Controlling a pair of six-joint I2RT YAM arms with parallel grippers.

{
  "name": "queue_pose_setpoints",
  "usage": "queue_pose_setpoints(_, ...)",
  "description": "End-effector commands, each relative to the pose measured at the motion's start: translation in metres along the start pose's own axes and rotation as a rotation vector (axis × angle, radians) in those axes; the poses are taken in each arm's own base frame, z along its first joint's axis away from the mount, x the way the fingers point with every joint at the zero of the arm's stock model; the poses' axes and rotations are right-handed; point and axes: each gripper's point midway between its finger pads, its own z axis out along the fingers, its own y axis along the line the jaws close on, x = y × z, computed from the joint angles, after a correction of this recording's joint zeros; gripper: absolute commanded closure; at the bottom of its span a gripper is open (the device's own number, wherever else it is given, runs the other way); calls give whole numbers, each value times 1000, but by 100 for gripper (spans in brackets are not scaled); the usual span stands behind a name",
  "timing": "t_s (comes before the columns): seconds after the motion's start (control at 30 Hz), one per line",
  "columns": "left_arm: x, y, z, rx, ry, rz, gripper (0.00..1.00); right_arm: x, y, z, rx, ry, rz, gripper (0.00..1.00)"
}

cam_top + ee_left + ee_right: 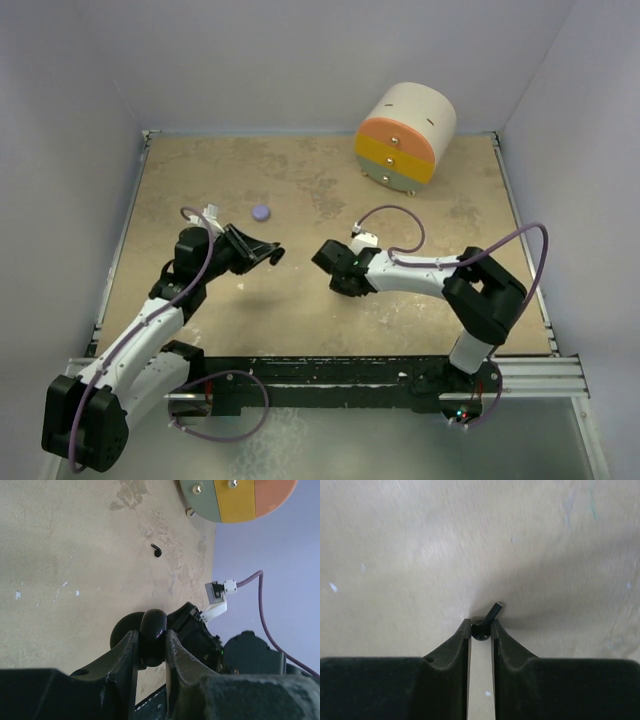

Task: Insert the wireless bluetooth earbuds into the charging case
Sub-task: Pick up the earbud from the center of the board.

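Black case (153,630), one, clamped by left fingers (125,660), earbud (490,615) pinched by right fingers (455,645) (second earbud (157,550) loose)

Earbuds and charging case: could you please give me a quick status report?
Left pincer shut on black charging case. Right pincer shut on one black earbud, not yet inserted. Second black earbud loose on table. Neither pincer empty.

Over the tan table (300,170), left end effector (268,254) and right end effector (328,265), tips near.
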Motion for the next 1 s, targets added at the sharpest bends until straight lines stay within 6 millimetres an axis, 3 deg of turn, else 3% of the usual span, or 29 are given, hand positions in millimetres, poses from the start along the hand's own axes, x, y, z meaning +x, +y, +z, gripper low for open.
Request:
queue_pose_setpoints(0.0,-24,-27,-13,53,-83,51,100,-38,14,18,-5,-88,-59,94)
queue_pose_setpoints(0.17,-33,-27,-16,45,-125,49,100,-71,43,25,-21,-155,-107,95)
queue_pose_setpoints(0.33,-42,-25,-14,39,-176,38,100,-107,68,16,-143,-197,-111,95)
queue_pose_setpoints(0.53,-49,-23,-5,63,-214,3,100,-145,80,12,-231,-220,-133,97)
queue_pose_setpoints(0.73,-53,-23,3,79,-223,-6,100,-158,89,5,-306,-225,-144,98)
queue_pose_setpoints(0.97,-52,-21,8,72,-214,-5,100,-158,93,1,-350,-219,-154,98)
